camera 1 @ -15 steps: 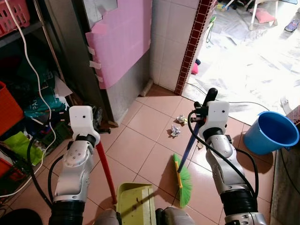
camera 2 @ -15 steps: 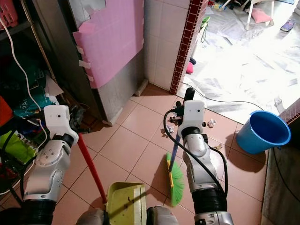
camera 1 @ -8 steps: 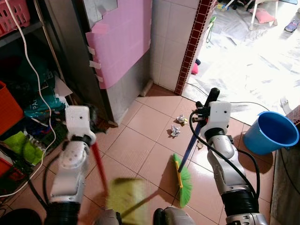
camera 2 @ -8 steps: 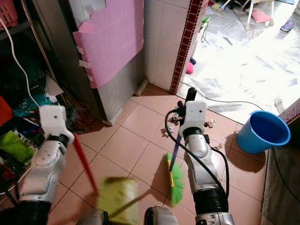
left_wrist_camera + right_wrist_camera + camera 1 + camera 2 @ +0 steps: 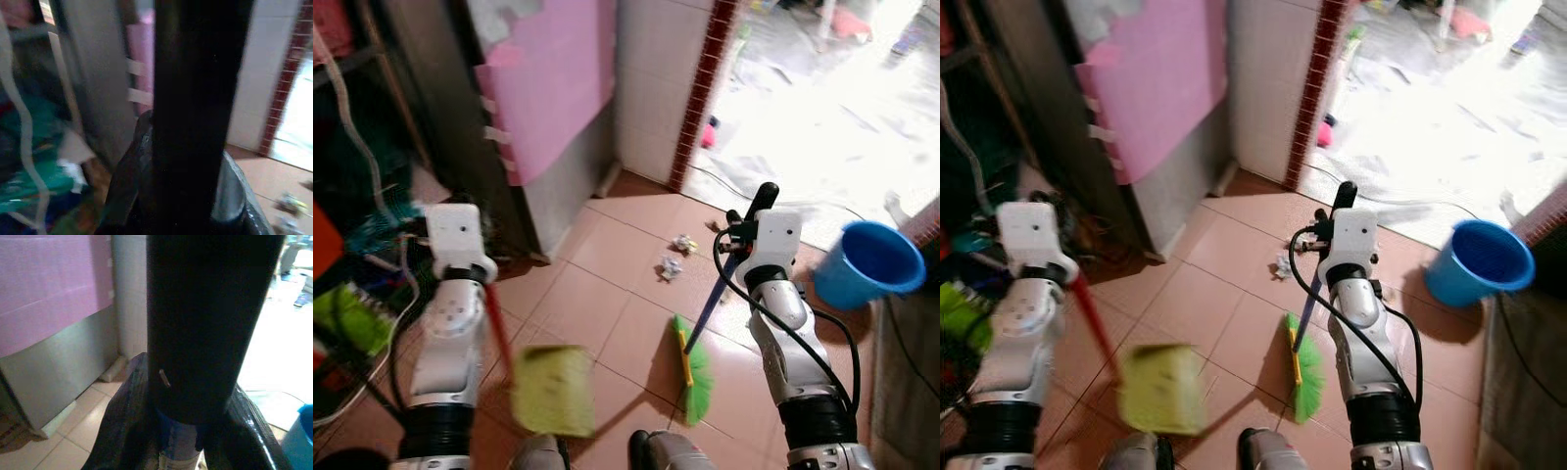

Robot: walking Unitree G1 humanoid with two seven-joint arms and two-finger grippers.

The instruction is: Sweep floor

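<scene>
Your right gripper [image 5: 740, 241] has its jaws clamped on the broom [image 5: 691, 372] handle, bristles resting on the floor [image 5: 597, 304] just short of the paper scraps [image 5: 672, 266] — your left gripper [image 5: 481, 284] grips the dustpan [image 5: 552, 390], raised and blurred, ready to catch.

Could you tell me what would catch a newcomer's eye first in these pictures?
Probably the green-bristled broom with a blue handle, held by the right tool on the terracotta tiled floor, with crumpled paper scraps lying ahead of it. Next, the blurred yellow-green dustpan on a red handle in the left tool, and the round blue plastic bucket at far right.
</scene>
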